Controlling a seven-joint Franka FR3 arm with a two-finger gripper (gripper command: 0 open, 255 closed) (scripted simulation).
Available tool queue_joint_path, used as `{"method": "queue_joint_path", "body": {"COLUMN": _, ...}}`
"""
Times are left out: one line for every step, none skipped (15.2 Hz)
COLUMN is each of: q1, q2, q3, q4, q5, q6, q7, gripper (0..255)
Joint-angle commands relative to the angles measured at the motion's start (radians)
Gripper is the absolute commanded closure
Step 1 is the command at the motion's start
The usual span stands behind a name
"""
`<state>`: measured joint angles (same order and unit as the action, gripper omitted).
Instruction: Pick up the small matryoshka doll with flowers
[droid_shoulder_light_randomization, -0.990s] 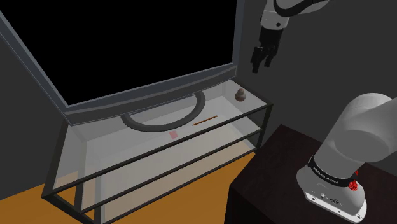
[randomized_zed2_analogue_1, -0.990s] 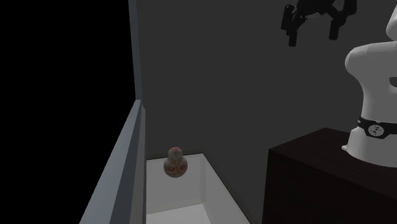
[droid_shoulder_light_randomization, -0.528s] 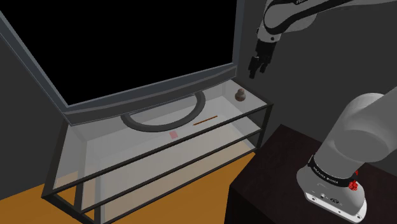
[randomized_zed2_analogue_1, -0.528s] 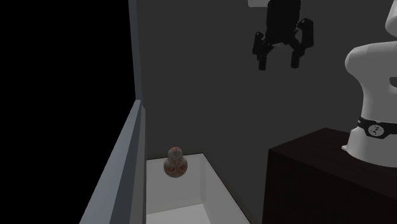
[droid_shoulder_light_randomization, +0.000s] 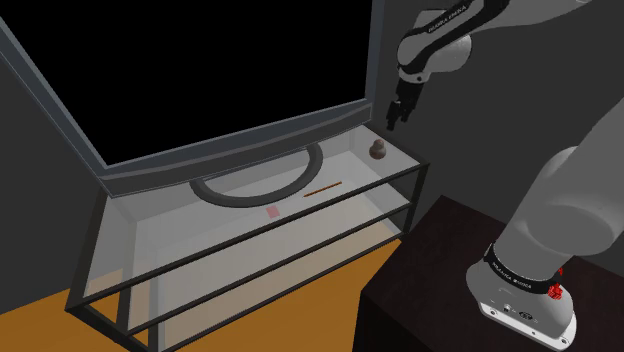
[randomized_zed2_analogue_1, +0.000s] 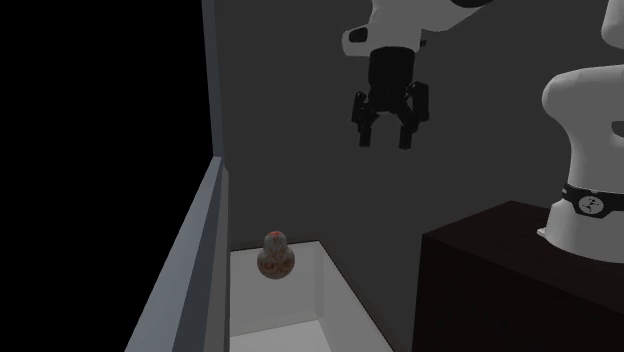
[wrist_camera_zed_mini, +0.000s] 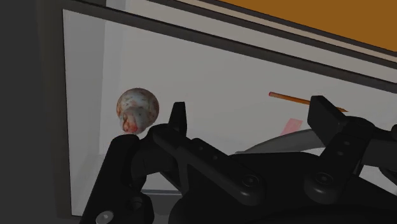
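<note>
Shoulder view: doll (droid_shoulder_light_randomization: 379, 151) stands on shelf (droid_shoulder_light_randomization: 350, 173).

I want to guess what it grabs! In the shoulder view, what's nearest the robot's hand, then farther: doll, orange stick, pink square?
1. Doll, just below the hand.
2. Orange stick, further toward the view's left.
3. Pink square, farthest left and lowest.

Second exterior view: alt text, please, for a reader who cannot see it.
Black jaws, open and pointing down from a white arm, hang well above and right of a small mottled red-and-grey matryoshka doll. It stands upright on a pale shelf top beside a grey screen edge.
</note>
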<state>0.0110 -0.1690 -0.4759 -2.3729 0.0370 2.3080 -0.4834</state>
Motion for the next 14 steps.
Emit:
{"method": "queue_joint_path", "body": {"q1": 0.007, "q2": 0.083, "q3": -0.030, "q4": 0.036, "q5": 0.063, "q6": 0.043, "q7": -0.079, "gripper": 0}}
{"method": "queue_joint_path", "body": {"q1": 0.009, "q2": 0.127, "q3": -0.041, "q4": 0.057, "q5": 0.100, "q6": 0.060, "q7": -0.121, "gripper": 0}}
{"method": "queue_joint_path", "body": {"q1": 0.007, "q2": 0.171, "q3": -0.049, "q4": 0.080, "q5": 0.140, "q6": 0.074, "q7": -0.164, "gripper": 0}}
{"method": "queue_joint_path", "body": {"q1": 0.002, "q2": 0.215, "q3": -0.053, "q4": 0.104, "q5": 0.182, "q6": 0.086, "q7": -0.207, "gripper": 0}}
{"method": "queue_joint_path", "body": {"q1": -0.005, "q2": 0.260, "q3": -0.054, "q4": 0.131, "q5": 0.224, "q6": 0.095, "q7": -0.250, "gripper": 0}}
{"method": "queue_joint_path", "body": {"q1": -0.017, "q2": 0.305, "q3": -0.051, "q4": 0.159, "q5": 0.266, "q6": 0.102, "q7": -0.291, "gripper": 0}}
{"method": "queue_joint_path", "body": {"q1": -0.031, "q2": 0.349, "q3": -0.045, "q4": 0.188, "q5": 0.307, "q6": 0.108, "q7": -0.331, "gripper": 0}}
{"method": "queue_joint_path", "body": {"q1": -0.047, "q2": 0.392, "q3": -0.037, "q4": 0.219, "q5": 0.345, "q6": 0.111, "q7": -0.369, "gripper": 0}}
{"method": "queue_joint_path", "body": {"q1": -0.065, "q2": 0.435, "q3": -0.028, "q4": 0.252, "q5": 0.382, "q6": 0.113, "q7": -0.404, "gripper": 0}}
{"method": "queue_joint_path", "body": {"q1": -0.085, "q2": 0.477, "q3": -0.016, "q4": 0.285, "q5": 0.414, "q6": 0.114, "q7": -0.436, "gripper": 0}}
{"method": "queue_joint_path", "body": {"q1": -0.105, "q2": 0.518, "q3": -0.003, "q4": 0.321, "q5": 0.444, "q6": 0.113, "q7": -0.466, "gripper": 0}}
{"method": "queue_joint_path", "body": {"q1": -0.127, "q2": 0.559, "q3": 0.010, "q4": 0.357, "q5": 0.471, "q6": 0.112, "q7": -0.492, "gripper": 0}}
{"method": "queue_joint_path", "body": {"q1": -0.147, "q2": 0.599, "q3": 0.023, "q4": 0.395, "q5": 0.495, "q6": 0.110, "q7": -0.516, "gripper": 0}}
{"method": "queue_joint_path", "body": {"q1": -0.169, "q2": 0.639, "q3": 0.037, "q4": 0.434, "q5": 0.516, "q6": 0.107, "q7": -0.537, "gripper": 0}}
